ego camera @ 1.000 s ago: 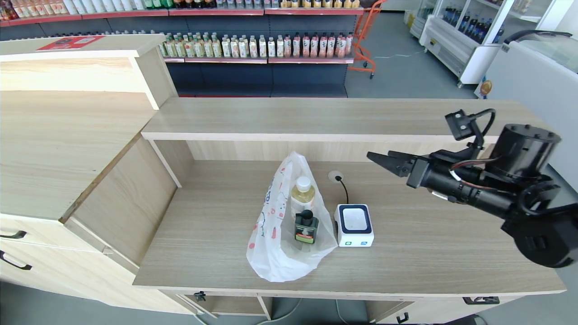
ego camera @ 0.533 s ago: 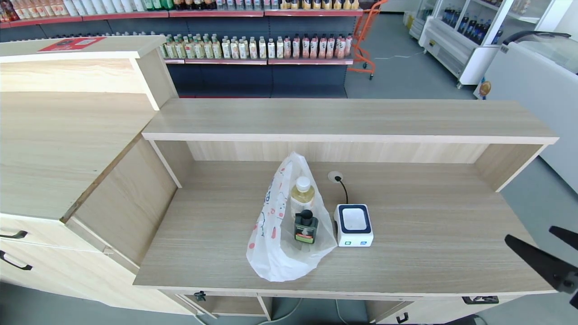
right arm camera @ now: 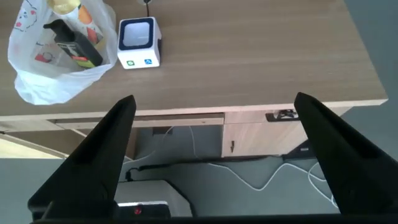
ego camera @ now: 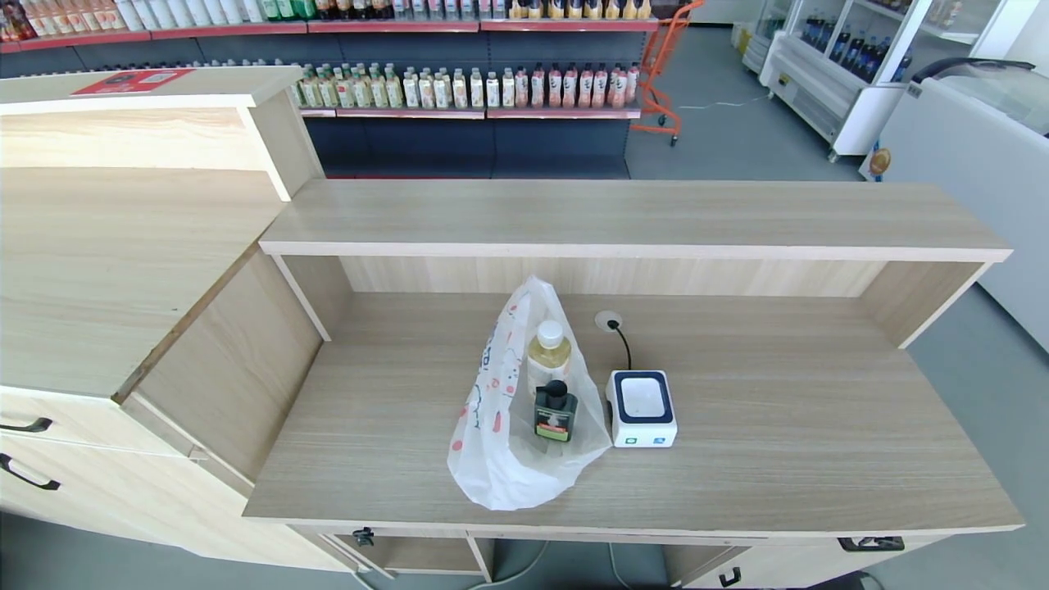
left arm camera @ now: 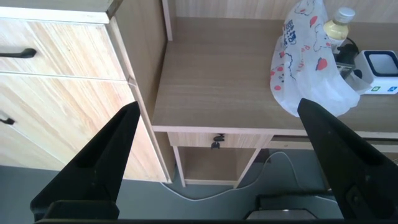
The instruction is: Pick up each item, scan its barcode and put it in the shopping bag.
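Note:
A white shopping bag (ego camera: 492,442) with red prints stands open on the wooden counter (ego camera: 778,426). Inside it are a yellow bottle (ego camera: 548,354) with a white cap and a dark pump bottle (ego camera: 556,414). A white barcode scanner (ego camera: 642,407) sits just right of the bag. My left gripper (left arm camera: 217,168) hangs open and empty off the counter's front left corner, with the bag (left arm camera: 305,62) and scanner (left arm camera: 380,65) far from it. My right gripper (right arm camera: 214,158) is open and empty, off the counter's front edge, facing the bag (right arm camera: 50,68), dark bottle (right arm camera: 74,43) and scanner (right arm camera: 140,40).
A raised ledge (ego camera: 623,213) runs along the counter's back. A taller cabinet (ego camera: 98,262) with drawers stands at the left. The scanner's cable (ego camera: 624,348) runs to a hole in the counter. The counter's right half is bare wood.
My right arm, which was stretched over the counter's right side a second ago, has drawn back and down out of the head view. Bag, bottles and scanner have stayed put.

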Robot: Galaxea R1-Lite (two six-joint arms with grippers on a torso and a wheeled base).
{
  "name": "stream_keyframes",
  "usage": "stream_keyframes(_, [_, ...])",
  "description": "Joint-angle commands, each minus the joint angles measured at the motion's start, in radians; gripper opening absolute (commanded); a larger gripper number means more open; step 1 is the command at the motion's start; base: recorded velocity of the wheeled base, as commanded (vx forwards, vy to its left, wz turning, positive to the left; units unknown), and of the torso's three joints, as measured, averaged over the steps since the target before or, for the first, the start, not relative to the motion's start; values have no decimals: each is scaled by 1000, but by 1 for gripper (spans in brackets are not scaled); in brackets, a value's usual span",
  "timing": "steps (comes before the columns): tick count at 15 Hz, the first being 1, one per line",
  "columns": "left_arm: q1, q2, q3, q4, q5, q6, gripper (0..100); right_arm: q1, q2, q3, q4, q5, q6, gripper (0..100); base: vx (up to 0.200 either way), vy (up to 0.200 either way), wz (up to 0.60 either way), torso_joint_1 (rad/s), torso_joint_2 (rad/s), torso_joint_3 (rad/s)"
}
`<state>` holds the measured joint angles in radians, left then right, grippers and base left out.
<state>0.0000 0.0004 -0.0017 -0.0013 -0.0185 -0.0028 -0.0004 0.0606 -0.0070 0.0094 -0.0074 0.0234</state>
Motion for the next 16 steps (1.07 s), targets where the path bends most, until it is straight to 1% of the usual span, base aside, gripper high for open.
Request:
stream_keyframes(1, [0,0,0,0,0,0,100,-1,-61,4,-2,0,-2,100,0,0,0,0,0,0])
stream_keyframes(2, [0,0,0,0,0,0,100,-1,-61,4,-2,0,4,0,0,0,0,0,0,0])
stream_keyframes(11, [0,0,0,0,0,0,100,-1,-61,4,0,1,0,0,0,0,0,0,0,0])
stream_keyframes(13, [0,0,0,0,2,-13,100,-1,-61,4,0,0,0,0,0,0,0,0,0,0])
stream_keyframes(14, [0,0,0,0,0,1,100,-1,-61,4,0,1,1,0,0,0,0,0,0,0])
stream_keyframes(16, [0,0,0,0,0,7,100,-1,-61,4,0,1,-2,0,0,-200,0,5,5,7])
